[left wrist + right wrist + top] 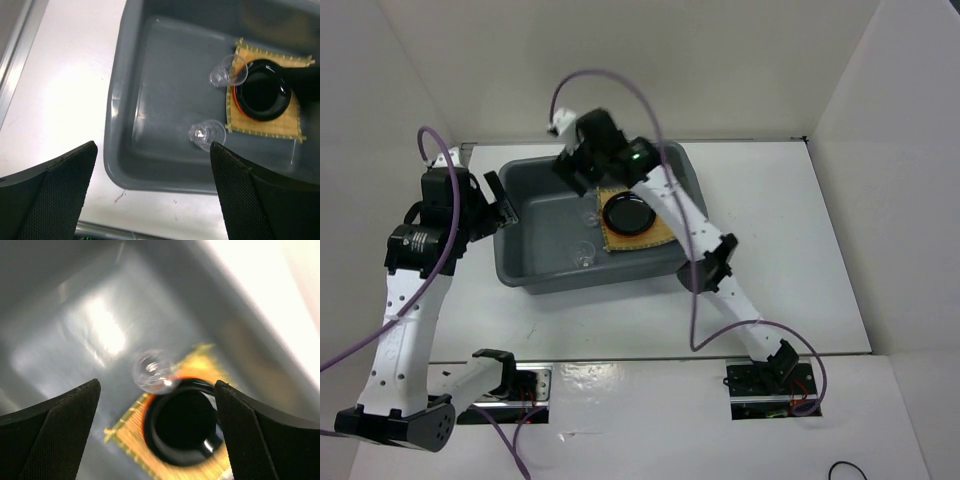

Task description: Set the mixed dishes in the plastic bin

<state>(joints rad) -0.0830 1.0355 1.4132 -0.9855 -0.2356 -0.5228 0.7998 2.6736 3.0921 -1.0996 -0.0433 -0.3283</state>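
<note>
The grey plastic bin (pixel 516 262) stands mid-table. In it lies the tan woven mat (pixel 655 236), and on the mat the black bowl (pixel 628 216) sits on the orange plate, of which only a thin rim (pixel 233 100) shows. Two clear glass cups (pixel 588 216) (pixel 583 252) lie on the bin floor left of the mat. My left gripper (pixel 505 205) is open and empty above the bin's left rim (pixel 112 150). My right gripper (pixel 575 167) is open and empty above the bin's far part, over one cup (pixel 152 371) and the bowl (pixel 182 427).
White walls enclose the table on the left, back and right. The right arm (pixel 695 225) reaches across the bin's right side. Purple cables (pixel 620 85) loop above both arms. Bare white table (pixel 65 90) lies left of the bin.
</note>
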